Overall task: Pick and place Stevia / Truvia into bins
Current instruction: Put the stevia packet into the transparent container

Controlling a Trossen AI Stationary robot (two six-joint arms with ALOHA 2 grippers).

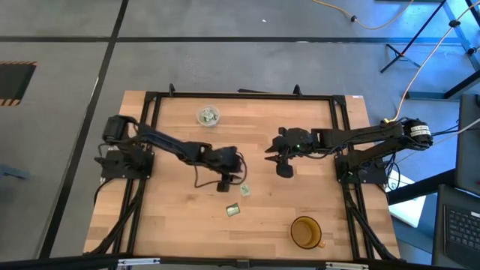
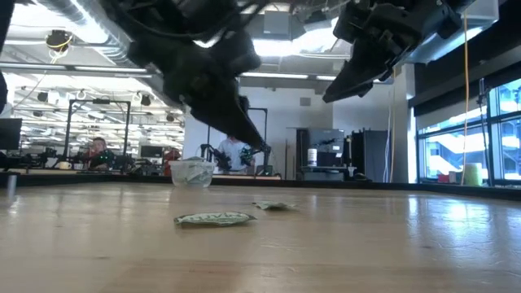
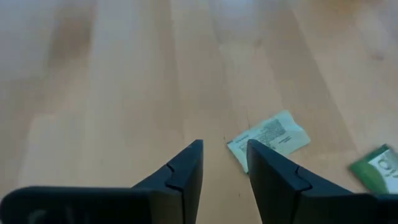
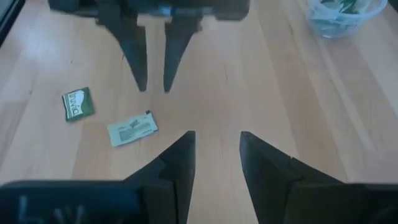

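Observation:
Two Stevia / Truvia sachets lie flat on the wooden table: a whitish one and a green one. The bin, a small clear cup holding several sachets, stands upright near the far edge. My left gripper hovers open above the table, slanting down, just short of the whitish sachet and touching nothing. My right gripper waits open and holds nothing above the table's middle, facing the left one.
An amber cup stands near the table's front right. A black frame runs around the tabletop. Bare wood lies between the sachets and the clear cup. People sit at desks in the room beyond the far edge.

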